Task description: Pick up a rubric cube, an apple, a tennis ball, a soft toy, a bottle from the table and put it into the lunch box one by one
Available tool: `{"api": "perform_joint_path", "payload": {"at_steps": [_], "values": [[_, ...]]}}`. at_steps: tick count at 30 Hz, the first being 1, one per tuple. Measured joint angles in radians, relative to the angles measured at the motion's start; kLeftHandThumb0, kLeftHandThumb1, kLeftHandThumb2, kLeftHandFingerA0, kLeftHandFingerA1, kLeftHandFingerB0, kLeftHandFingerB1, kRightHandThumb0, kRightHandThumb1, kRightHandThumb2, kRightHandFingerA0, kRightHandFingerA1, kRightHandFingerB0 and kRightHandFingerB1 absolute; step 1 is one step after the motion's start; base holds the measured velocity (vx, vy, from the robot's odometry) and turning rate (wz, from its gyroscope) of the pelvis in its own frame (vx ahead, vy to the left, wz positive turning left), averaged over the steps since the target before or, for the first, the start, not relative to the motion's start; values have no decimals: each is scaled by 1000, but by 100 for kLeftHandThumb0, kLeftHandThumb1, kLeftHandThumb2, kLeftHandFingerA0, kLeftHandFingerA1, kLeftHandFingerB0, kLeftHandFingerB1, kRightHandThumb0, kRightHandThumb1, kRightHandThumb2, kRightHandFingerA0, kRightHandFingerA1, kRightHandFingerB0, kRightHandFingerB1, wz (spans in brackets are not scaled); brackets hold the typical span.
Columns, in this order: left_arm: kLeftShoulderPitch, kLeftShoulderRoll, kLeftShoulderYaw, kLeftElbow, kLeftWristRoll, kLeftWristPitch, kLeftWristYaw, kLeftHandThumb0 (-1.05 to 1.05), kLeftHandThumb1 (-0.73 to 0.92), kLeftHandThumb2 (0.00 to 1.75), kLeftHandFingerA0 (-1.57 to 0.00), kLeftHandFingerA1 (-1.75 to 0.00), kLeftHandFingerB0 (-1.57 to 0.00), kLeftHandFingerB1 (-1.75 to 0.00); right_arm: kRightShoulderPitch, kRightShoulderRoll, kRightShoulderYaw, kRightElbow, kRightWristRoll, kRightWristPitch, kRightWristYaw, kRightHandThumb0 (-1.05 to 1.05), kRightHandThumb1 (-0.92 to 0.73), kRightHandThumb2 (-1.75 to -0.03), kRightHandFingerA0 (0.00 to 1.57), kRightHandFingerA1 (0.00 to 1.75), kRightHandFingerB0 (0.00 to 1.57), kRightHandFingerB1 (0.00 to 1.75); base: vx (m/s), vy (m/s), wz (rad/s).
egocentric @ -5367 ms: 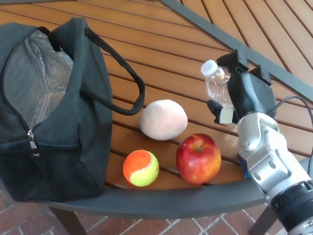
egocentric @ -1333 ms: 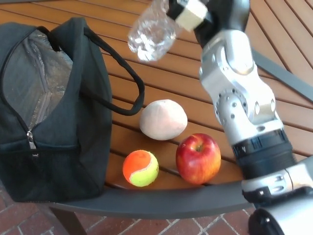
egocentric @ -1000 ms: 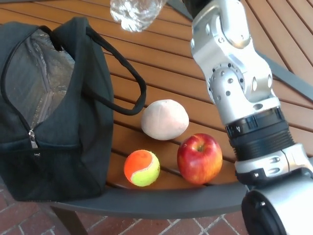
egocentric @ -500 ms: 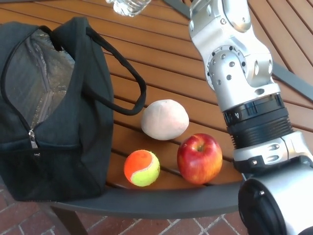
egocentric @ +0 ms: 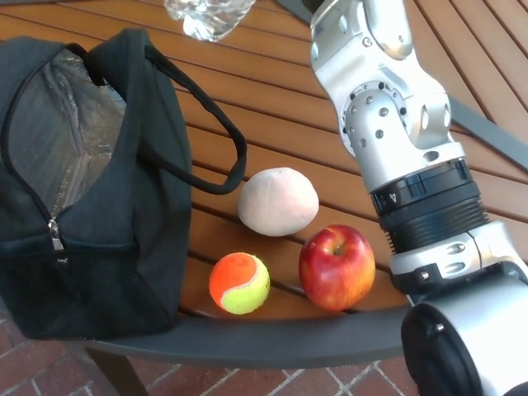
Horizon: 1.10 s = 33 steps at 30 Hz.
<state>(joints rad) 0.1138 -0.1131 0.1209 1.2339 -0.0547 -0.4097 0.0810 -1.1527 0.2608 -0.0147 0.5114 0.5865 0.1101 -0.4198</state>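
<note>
A: Where is the bottle [egocentric: 208,16]?
B: At the top edge, only its clear lower part in frame, raised above the slatted wooden counter [egocentric: 272,115], just beyond the lunch box [egocentric: 91,190] and its loop handle [egocentric: 216,140].

A: And the right hand?
B: It lies past the top edge. Only the silver and black right arm [egocentric: 404,165] shows, rising from the lower right corner toward the bottle. Its fingers are closed on the bottle. No left arm or hand shows.

A: The lunch box?
B: A black soft bag at the left, unzipped, its grey foil lining exposed; nothing can be made out inside.

A: The remaining items?
B: The pale round soft toy [egocentric: 278,201] rests near the handle. In front of it, by the counter's dark rim [egocentric: 272,340], sit the orange-and-yellow tennis ball [egocentric: 239,283] and the red apple [egocentric: 337,266], apple to the right. The apple nearly touches the toy; the ball stands slightly apart from both.
</note>
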Motion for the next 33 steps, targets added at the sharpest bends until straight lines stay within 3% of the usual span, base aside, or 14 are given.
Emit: {"api": "perform_joint_path", "payload": {"at_steps": [1, 2, 4, 5, 19, 21, 23, 24, 25, 26, 27, 29, 31, 33], "values": [[0, 0, -1, 0, 0, 0, 0, -7, 51, 106, -104, -104, -96, -99, 0, 0, 7, 3, 5, 0, 0, -20, -30, -161, 105, 175, 84, 174, 0, 0, 0], [0, 0, -1, 0, 0, 0, 1, -12, 54, 99, -109, -104, -97, -98, 0, 0, 9, 4, 7, 0, 0, -38, -30, -145, 137, 169, 105, 150, 0, 0, 0], [-1, 0, -3, 0, 0, 0, 2, -12, 54, 99, -109, -104, -97, -98, 0, 0, 16, 10, 13, 1, 0, -38, -30, -145, 137, 169, 105, 150, 0, 0, 0], [-1, 0, -4, 0, 0, 0, 2, -9, 62, 88, -105, -102, -96, -91, 0, 0, 18, 12, 14, 1, 0, -26, -22, -167, 107, 175, 89, 175, 0, 0, 0], [-2, 3, -21, 0, 0, 0, 14, -13, 60, 79, -107, -103, -102, -94, 1, 0, 61, 38, 43, 4, 1, -23, -30, -157, 107, 175, 84, 175, 0, 0, 0], [-3, 4, -25, 0, 0, 0, 17, -25, 65, 69, -104, -101, -94, -90, 1, 0, 77, 42, 50, 6, 1, -37, -30, -140, 136, 164, 107, 146, 0, 0, 0], [-3, 4, -26, 0, 0, 0, 19, -25, 65, 69, -104, -101, -94, -90, 1, 0, 88, 45, 54, 7, 2, -37, -30, -140, 136, 164, 107, 146, 0, 0, 0], [-3, 4, -27, 0, 0, 0, 20, -22, 63, 71, -102, -100, -94, -90, 1, 0, 91, 45, 55, 8, 2, -25, -25, -163, 108, 175, 89, 172, 0, 0, 0], [-3, 4, -29, -1, 0, 0, 21, -23, 63, 72, -104, -100, -97, -95, 1, 0, 97, 47, 58, 8, 3, -37, -30, -139, 137, 163, 108, 146, 0, 0, 0], [-2, 5, -30, -1, 0, 0, 21, -23, 63, 72, -104, -100, -97, -95, 1, 0, 101, 48, 59, 9, 5, -37, -30, -139, 137, 163, 108, 146, 0, 0, 0], [-2, 5, -31, -1, 0, 0, 22, -19, 61, 76, -106, -102, -99, -97, 1, 0, 105, 49, 62, 9, 6, -25, -23, -165, 109, 175, 92, 172, 0, 0, 0], [-2, 5, -32, -1, 0, 0, 22, -19, 61, 76, -106, -102, -99, -97, 1, 0, 111, 49, 66, 11, 9, -25, -23, -165, 109, 175, 92, 172, 0, 0, 0], [-2, 5, -33, -1, 0, 0, 22, -19, 60, 77, -108, -105, -100, -98, 1, 0, 115, 49, 70, 12, 12, -33, -32, -142, 140, 166, 109, 146, 0, 0, 0], [-3, 5, -34, -2, 0, 0, 22, -19, 60, 77, -108, -105, -100, -98, 1, 0, 122, 50, 79, 14, 18, -33, -32, -142, 140, 166, 109, 146, 0, 0, 0]]}}
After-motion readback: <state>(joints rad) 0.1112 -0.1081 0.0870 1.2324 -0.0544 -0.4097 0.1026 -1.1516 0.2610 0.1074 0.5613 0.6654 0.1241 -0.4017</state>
